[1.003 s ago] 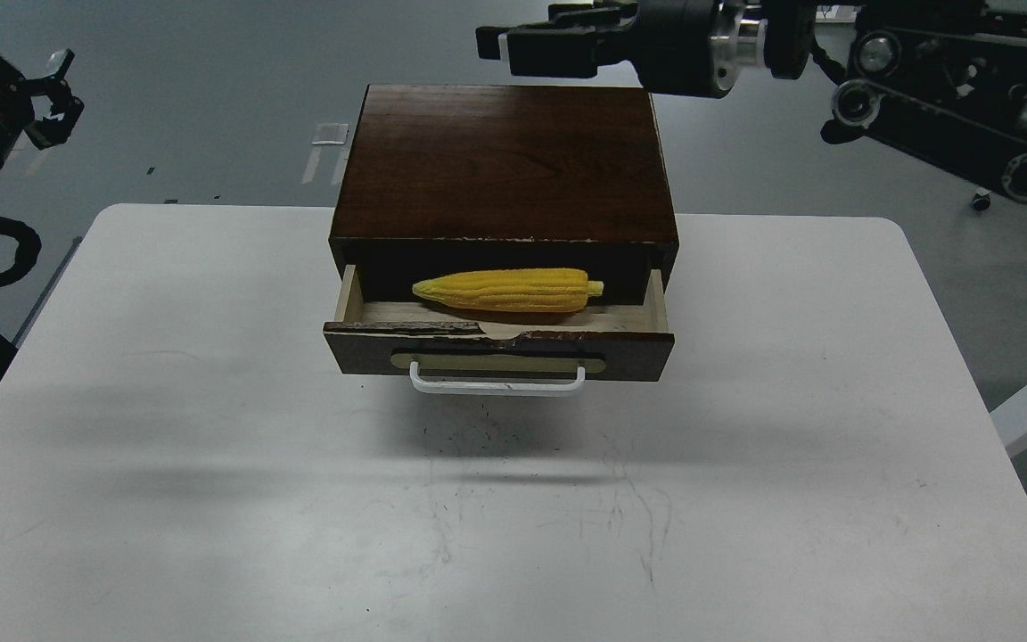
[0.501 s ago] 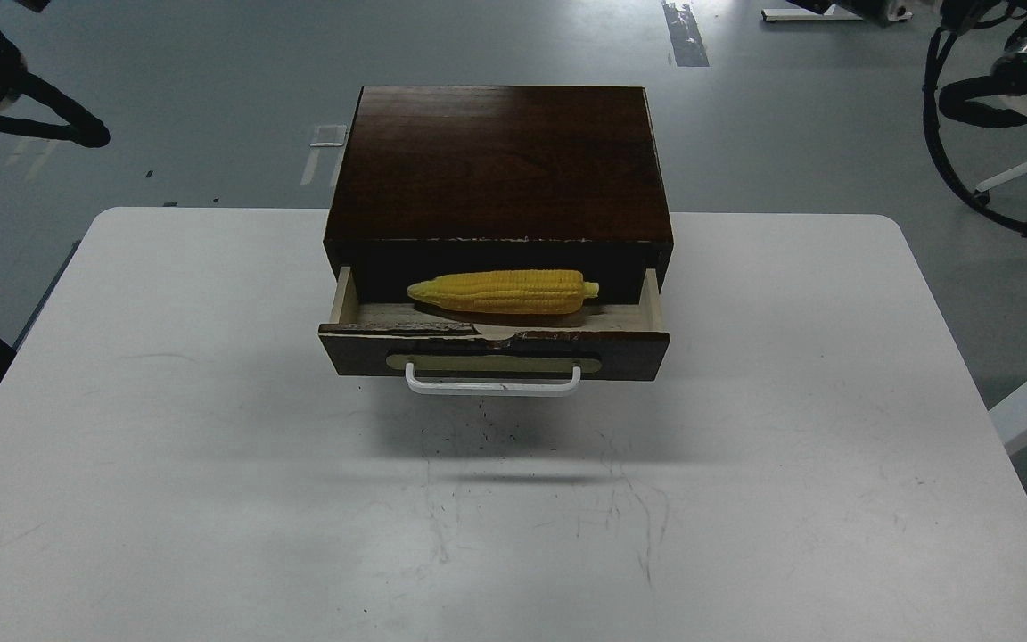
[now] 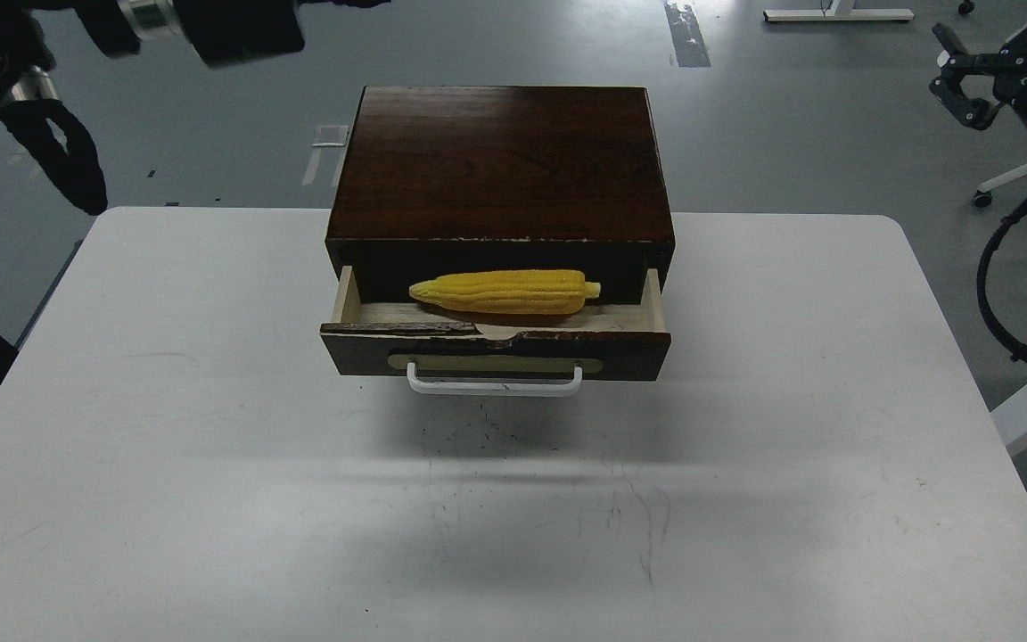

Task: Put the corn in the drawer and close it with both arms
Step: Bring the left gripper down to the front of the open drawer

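Far left, top corner: left arm (image 3: 50, 53), black with a silver joint, cable looping down beside it, well above and apart from the table; its claw out of sight past the upper edge, so spread or pressed together cannot be told. Below, white table (image 3: 166, 446), scuffed and scratched toward the middle. Centre, at the table's far edge: dark brown cabinet (image 3: 500, 160) with the drawer (image 3: 496, 352) pulled partly out, chipped top edge, brass-coloured plate and white bar handle (image 3: 494, 388) facing forward. Inside on the pale wood floor, the corn (image 3: 505, 292), lying crosswise, pointed tip to the left, blunt end to the right, half under the cabinet's overhang, touched by nothing. Far right, upper corner: right gripper (image 3: 955, 80), small and dark, two fingers apparently spread with a gap between, holding nothing, well apart from cabinet and table; black cable curling below it.
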You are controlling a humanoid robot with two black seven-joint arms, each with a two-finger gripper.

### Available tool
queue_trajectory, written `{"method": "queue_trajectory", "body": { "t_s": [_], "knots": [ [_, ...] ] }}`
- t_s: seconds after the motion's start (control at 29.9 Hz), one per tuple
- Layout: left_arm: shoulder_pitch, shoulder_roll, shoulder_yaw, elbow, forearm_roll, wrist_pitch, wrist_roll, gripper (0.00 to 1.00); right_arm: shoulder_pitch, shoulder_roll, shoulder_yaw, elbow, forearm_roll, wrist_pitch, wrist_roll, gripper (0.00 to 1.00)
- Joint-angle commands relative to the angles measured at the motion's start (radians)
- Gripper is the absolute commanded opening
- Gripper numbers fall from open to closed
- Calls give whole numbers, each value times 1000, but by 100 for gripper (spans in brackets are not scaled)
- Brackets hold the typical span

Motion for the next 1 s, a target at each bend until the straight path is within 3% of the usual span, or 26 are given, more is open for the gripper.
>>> {"method": "queue_trajectory", "body": {
  "t_s": [0.0,0.1,0.37,0.47,0.57,0.97],
  "knots": [
    [20,-12,0,-74,169,0,1,0,-106,1,89,-14,25,7,7,100],
    [38,-41,4,-93,312,0,-2,0,-187,15,176,-22,67,7,7,100],
    [45,-39,179,-193,498,0,0,0,-216,306,250,-271,82,7,-6,100],
    [45,-50,222,-202,603,0,0,0,-209,353,270,-310,82,7,-25,100],
    [43,-93,233,-206,696,0,0,0,-199,363,275,-310,84,7,-46,100],
    [68,-202,408,-167,1023,0,8,0,-189,351,272,-309,82,7,-46,100]
  ]
}}
